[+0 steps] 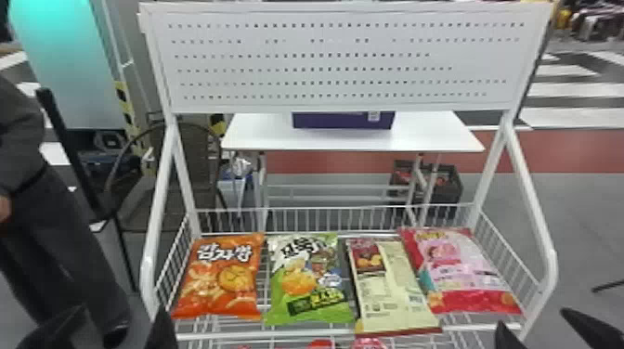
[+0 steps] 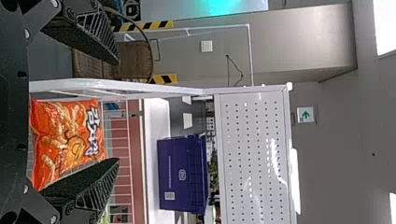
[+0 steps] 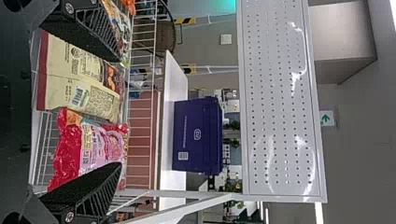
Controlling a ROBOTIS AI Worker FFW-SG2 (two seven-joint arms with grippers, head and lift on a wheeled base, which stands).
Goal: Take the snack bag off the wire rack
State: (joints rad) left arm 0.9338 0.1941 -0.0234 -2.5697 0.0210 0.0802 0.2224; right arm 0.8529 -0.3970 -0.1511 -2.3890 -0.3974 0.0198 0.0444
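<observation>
Four snack bags lie side by side on the wire rack (image 1: 334, 222): an orange bag (image 1: 222, 278), a green and white one (image 1: 307, 281), a cream one (image 1: 389, 287) and a pink one (image 1: 462, 274). At the bottom left of the head view is my left gripper (image 1: 116, 332), open and short of the rack's front. My right gripper (image 1: 541, 327) stands open by the front right corner. In the left wrist view, my left gripper (image 2: 117, 111) has the orange bag (image 2: 65, 140) beyond its spread fingers. In the right wrist view, my right gripper (image 3: 120, 112) is apart from the pink bag (image 3: 88, 149).
A white pegboard (image 1: 343, 65) rises above the rack between slanted white posts. Behind stands a white table (image 1: 260, 134) with a purple box (image 1: 343, 120) on it. Wire side walls bound the rack, and more red packs (image 1: 369, 344) lie below its front rail.
</observation>
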